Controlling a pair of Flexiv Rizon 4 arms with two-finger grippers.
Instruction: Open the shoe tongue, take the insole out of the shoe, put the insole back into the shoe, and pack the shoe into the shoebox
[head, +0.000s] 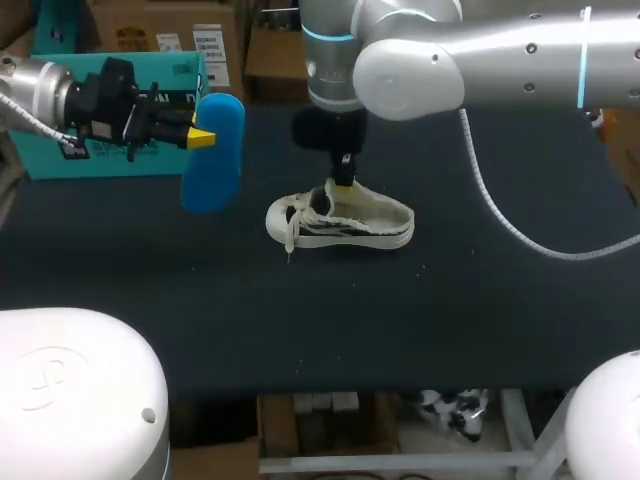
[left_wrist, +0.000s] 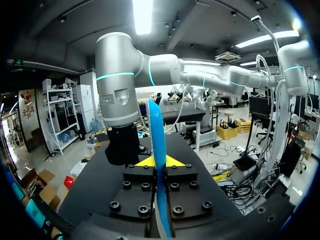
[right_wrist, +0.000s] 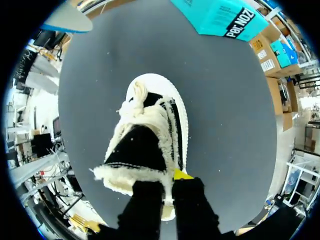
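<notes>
A teal shoebox (head: 40, 155) sat at the back left of the dark worktop (head: 450, 320), well apart from the shoe (head: 350, 225); its inside could not be seen. The shoe lay near the middle of the worktop, toe toward the left. It was cream with black side stripes, loose pale laces, a fuzzy frayed rim and a pale interior. The right hand (head: 343, 183) came straight down onto the shoe's opening. Seen from the wrist, its fingers were narrow, pinching a pale edge of the shoe (right_wrist: 150, 125). The left hand (head: 203, 135) hung in the air in front of the shoebox. It was clamped on a bright blue insole (head: 213, 160), which hung long end downward, above the worktop and left of the shoe.
</notes>
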